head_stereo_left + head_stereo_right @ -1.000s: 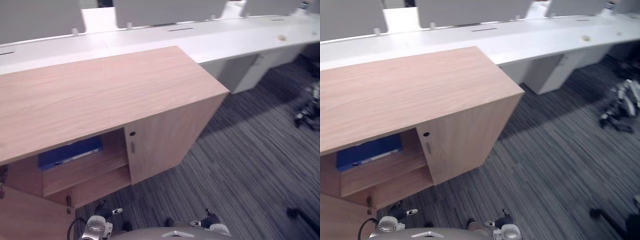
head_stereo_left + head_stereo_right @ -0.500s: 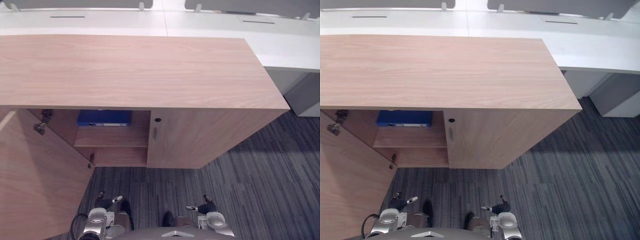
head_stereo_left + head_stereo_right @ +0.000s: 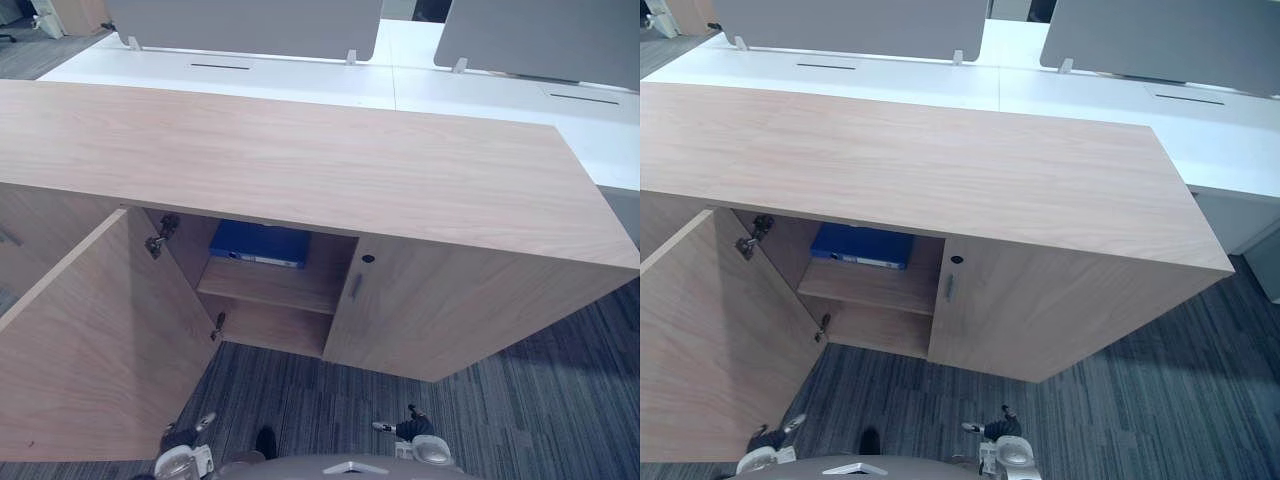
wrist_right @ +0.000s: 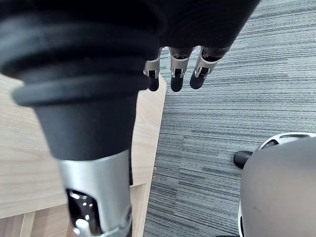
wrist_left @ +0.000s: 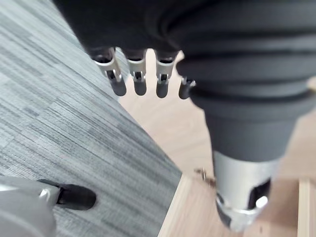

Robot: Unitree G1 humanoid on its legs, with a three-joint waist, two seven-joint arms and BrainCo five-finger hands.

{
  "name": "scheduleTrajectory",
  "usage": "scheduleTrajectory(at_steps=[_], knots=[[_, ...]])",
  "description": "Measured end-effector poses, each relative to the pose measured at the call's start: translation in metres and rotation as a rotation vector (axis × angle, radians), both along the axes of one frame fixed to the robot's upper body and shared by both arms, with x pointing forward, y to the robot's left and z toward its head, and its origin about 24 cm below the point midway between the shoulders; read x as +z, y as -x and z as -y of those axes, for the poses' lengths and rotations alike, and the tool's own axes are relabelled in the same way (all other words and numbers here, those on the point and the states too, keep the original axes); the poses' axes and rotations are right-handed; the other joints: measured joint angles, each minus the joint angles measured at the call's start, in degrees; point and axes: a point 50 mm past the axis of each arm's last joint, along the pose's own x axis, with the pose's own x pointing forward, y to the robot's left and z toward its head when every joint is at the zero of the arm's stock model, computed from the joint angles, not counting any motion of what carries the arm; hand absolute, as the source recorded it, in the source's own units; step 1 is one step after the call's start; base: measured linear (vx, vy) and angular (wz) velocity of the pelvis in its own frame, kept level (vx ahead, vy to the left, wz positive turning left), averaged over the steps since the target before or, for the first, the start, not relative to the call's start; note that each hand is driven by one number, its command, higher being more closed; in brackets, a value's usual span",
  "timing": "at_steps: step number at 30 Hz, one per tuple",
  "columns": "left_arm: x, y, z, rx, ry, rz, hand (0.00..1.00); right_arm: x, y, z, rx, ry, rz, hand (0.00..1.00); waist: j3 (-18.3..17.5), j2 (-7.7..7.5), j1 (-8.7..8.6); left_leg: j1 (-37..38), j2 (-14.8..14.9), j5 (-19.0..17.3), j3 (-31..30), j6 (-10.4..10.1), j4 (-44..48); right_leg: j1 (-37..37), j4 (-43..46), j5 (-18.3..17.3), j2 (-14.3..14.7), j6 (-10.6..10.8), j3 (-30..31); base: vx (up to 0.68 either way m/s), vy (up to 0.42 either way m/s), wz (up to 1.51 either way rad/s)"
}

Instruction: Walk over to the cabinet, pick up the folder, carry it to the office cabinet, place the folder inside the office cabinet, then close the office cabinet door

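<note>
No text can be read anywhere; the pale strip on the blue folder [image 3: 262, 243] is too small to tell.

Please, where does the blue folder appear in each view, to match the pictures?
Left eye view: blue folder lies on the upper shelf of the open cabinet, just left of centre.
Right eye view: the folder, same shelf, further left.
Wrist views: carpet and pale wood.
Shared landmark: round lock right of it.

Head eyes look down, share cabinet [image 3: 300, 160]; wrist cameras close, facing carpet [image 5: 59, 113].
</note>
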Motion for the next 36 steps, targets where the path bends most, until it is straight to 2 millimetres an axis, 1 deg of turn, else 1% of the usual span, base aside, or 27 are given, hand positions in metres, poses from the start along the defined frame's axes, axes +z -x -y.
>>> scheduleTrajectory(at_steps=[2, 4, 6, 10, 12, 13, 14, 15, 17, 18, 20, 21, 23, 26, 28, 33, 36], knots=[[0.003, 0.005, -0.01, 0.1, -0.029, 0.022, 0.0, 0.0, 0.001, 0.0, -0.004, 0.005, -0.007, 0.0, 0.09, 0.09, 0.26, 0.18, -0.03, 0.19, -1.12, -0.13, -0.03, 0.91, -0.39, -0.05, 0.03, -0.08, -1.1, -0.02, -0.021, 0.23], [0.008, 0.007, -0.017, 0.15, -0.063, 0.052, 0.0, -0.001, 0.002, 0.0, -0.006, 0.008, -0.011, 0.0, 0.19, 0.08, 0.57, 0.24, -0.06, 0.31, -2.05, -0.18, -0.04, 1.49, -0.91, -0.19, -0.01, -0.24, -2.08, -0.03, -0.02, 0.27], [0.014, 0.004, -0.023, 0.171, -0.11, 0.088, 0.0, -0.001, 0.002, 0.0, -0.004, 0.018, -0.012, 0.0, 0.18, 0.07, 0.91, -0.12, -0.19, 0.41, -3.22, -0.33, -0.05, 1.67, -0.93, -0.79, -0.03, -0.66, -3.2, -0.04, -0.025, 0.31], [0.031, -0.01, -0.037, 0.205, -0.197, 0.197, 0.0, 0.0, 0.001, -0.003, 0.018, 0.028, -0.012, 0.0, 0.28, -0.13, 1.94, -1.43, -0.69, 0.83, -5.77, -0.41, -0.05, 2.39, -1.21, -1.02, -0.18, -0.36, -5.84, -0.02, -0.023, 0.35], [0.042, -0.018, -0.044, 0.222, -0.239, 0.254, 0.0, 0.0, -0.001, -0.005, 0.034, 0.027, -0.009, 0.0, 0.58, -0.51, 2.42, -1.41, -1.01, 1.03, -6.9, -0.22, -0.05, 2.98, -1.34, -1.02, -0.28, -0.11, -7.01, 0.01, -0.027, 0.31], [0.05, -0.024, -0.05, 0.231, -0.269, 0.303, 0.0, 0.0, -0.002, -0.007, 0.045, 0.026, -0.006, 0.0, 0.93, -0.79, 2.85, -1.42, -1.25, 1.08, -7.72, -0.23, -0.04, 3.58, -1.39, -0.85, -0.28, 0.15, -7.72, 0.01, -0.029, 0.3], [0.059, -0.029, -0.054, 0.232, -0.295, 0.35, 0.0, 0.001, -0.005, -0.008, 0.06, 0.029, 0.0, 0.0, 1.1, -0.94, 3.32, -1.43, -1.44, 1.12, -8.24, -0.19, -0.04, 3.77, -1.38, -0.84, -0.32, 0.13, -8.3, 0.02, -0.033, 0.28], [0.063, -0.032, -0.056, 0.231, -0.306, 0.374, 0.0, 0.002, -0.007, -0.009, 0.067, 0.031, 0.005, 0.0, 1.11, -0.98, 3.53, -1.41, -1.52, 1.18, -8.52, -0.16, -0.04, 3.77, -1.38, -0.84, -0.3, 0.11, -8.57, 0.02, -0.028, 0.3], [0.075, -0.039, -0.06, 0.225, -0.347, 0.433, 0.0, 0.007, -0.02, -0.011, 0.088, 0.035, 0.051, 0.0, 1.53, -0.88, 3.71, -1.87, -1.82, 1.75, -9.93, 0.07, -0.04, 3.84, -1.38, -0.83, -0.24, -0.04, -8.73, 0.02, -0.024, 0.34], [0.078, -0.041, -0.06, 0.225, -0.359, 0.445, 0.0, 0.009, -0.025, -0.013, 0.105, 0.037, 0.069, 0.0, 1.74, -0.85, 3.75, -1.94, -1.89, 1.81, -10.16, 0.03, -0.04, 3.84, -1.39, -0.84, -0.24, -0.07, -8.72, -0.02, -0.016, 0.23], [0.086, -0.046, -0.064, 0.21, -0.397, 0.474, 0.0, 0.017, -0.041, -0.021, 0.189, 0.058, 0.122, 0.0, 2.54, -0.93, 4.03, -2.19, -2.0, 1.92, -10.92, -0.01, -0.05, 3.82, -1.38, -0.91, -0.19, -0.23, -8.73, -0.04, -0.015, 0.14], [0.087, -0.047, -0.064, 0.205, -0.406, 0.479, 0.0, 0.018, -0.043, -0.023, 0.204, 0.058, 0.128, 0.0, 2.6, -1.02, 4.15, -2.28, -2.0, 1.92, -11.03, -0.01, -0.05, 3.79, -1.38, -0.93, -0.18, -0.26, -8.73, -0.04, -0.017, 0.1], [0.09, -0.05, -0.064, 0.197, -0.421, 0.483, 0.0, 0.019, -0.048, -0.029, 0.24, 0.057, 0.139, 0.0, 2.8, -1.23, 5.21, -2.3, -2.01, 1.91, -11.16, -0.02, -0.06, 3.8, -1.39, -0.97, -0.11, -0.32, -8.73, -0.03, -0.016, 0.04], [0.091, -0.05, -0.066, 0.187, -0.439, 0.478, 0.0, 0.022, -0.055, -0.037, 0.284, 0.055, 0.158, 0.0, 3.37, -1.56, 5.87, -2.44, -1.99, 1.91, -11.31, -0.05, -0.06, 3.75, -1.39, -0.98, -0.07, -0.35, -8.72, -0.05, -0.017, 0.04], [0.092, -0.048, -0.07, 0.199, -0.448, 0.476, 0.0, 0.023, -0.056, -0.039, 0.303, 0.061, 0.162, 0.0, 3.61, -1.7, 6.33, -2.52, -1.95, 1.85, -11.37, -0.18, -0.06, 3.72, -1.44, -1.01, -0.09, -0.39, -8.73, -0.04, -0.011, 0.02], [0.095, -0.034, -0.086, 0.277, -0.498, 0.452, 0.0, 0.025, -0.06, -0.046, 0.362, 0.073, 0.171, 0.0, 3.77, -1.83, 7.05, -2.78, -2.01, 1.92, -11.59, -0.11, -0.06, 3.64, -1.66, -1.13, -0.08, -0.6, -8.83, -0.02, -0.01, 0.01], [0.101, -0.03, -0.097, 0.297, -0.536, 0.453, 0.0, 0.026, -0.062, -0.047, 0.365, 0.073, 0.182, 0.0, 3.82, -1.85, 7.93, -2.94, -2.24, 1.95, -12.09, -0.06, -0.06, 3.67, -1.77, -1.09, -0.01, -0.52, -8.92, -0.01, -0.018, 0.1]])
